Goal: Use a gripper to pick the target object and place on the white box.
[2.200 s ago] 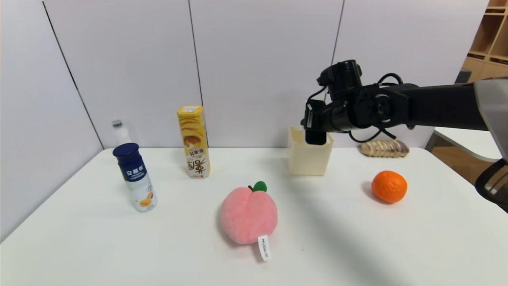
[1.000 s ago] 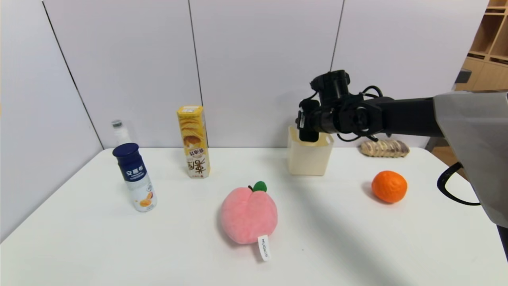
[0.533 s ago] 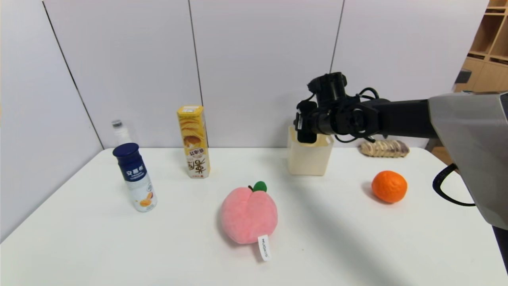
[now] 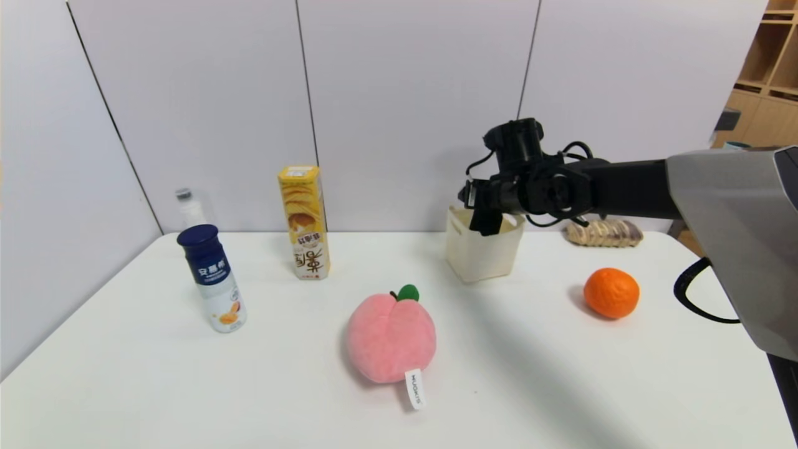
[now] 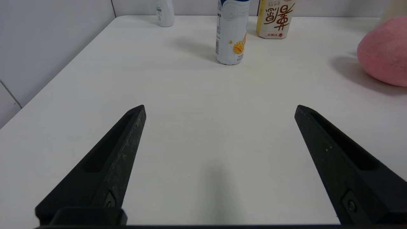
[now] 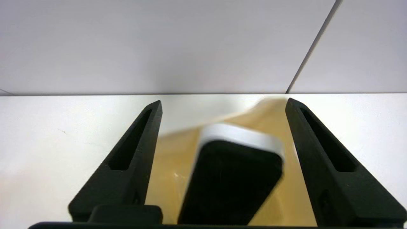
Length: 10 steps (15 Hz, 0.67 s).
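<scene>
Right end effector (image 4: 485,219) fingers spread apart; left end effector (image 5: 219,109) likewise.

A white table (image 4: 299,386) carried everything. Along its far edge stood a clear bottle (image 4: 189,209), a yellow snack carton (image 4: 303,222), the white box (image 4: 481,252) and a bread loaf (image 4: 604,232). Nearer lay a blue-capped yogurt bottle (image 4: 212,277) at left, a plush peach (image 4: 391,337) centrally and an orange (image 4: 611,292) at right.
</scene>
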### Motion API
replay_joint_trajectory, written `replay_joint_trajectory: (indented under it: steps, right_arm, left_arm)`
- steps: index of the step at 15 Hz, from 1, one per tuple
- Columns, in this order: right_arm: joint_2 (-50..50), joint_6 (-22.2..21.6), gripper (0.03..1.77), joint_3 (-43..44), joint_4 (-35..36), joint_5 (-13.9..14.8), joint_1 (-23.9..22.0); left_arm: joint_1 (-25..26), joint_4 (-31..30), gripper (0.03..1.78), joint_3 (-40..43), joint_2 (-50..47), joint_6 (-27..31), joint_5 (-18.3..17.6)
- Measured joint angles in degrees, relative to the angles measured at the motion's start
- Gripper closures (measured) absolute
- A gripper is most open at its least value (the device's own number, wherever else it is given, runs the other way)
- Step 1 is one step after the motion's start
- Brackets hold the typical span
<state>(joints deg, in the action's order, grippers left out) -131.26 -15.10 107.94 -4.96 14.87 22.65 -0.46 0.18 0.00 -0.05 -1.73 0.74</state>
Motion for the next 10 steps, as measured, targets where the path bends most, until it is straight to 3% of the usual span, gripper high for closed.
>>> replay_joint_trajectory:
  steps: [5, 10]
  right_arm:
    - [3.15, -0.05, 0.27, -0.39, -1.05, -0.1, 0.02]
    - [13.73, -0.22, 0.18, -2.29, -6.36, -0.27, 0.61]
  left_arm:
    - [0.0, -0.02, 0.12, 0.0, 0.0, 0.0, -0.01]
    - [0.02, 0.0, 0.12, 0.0, 0.0, 0.0, -0.01]
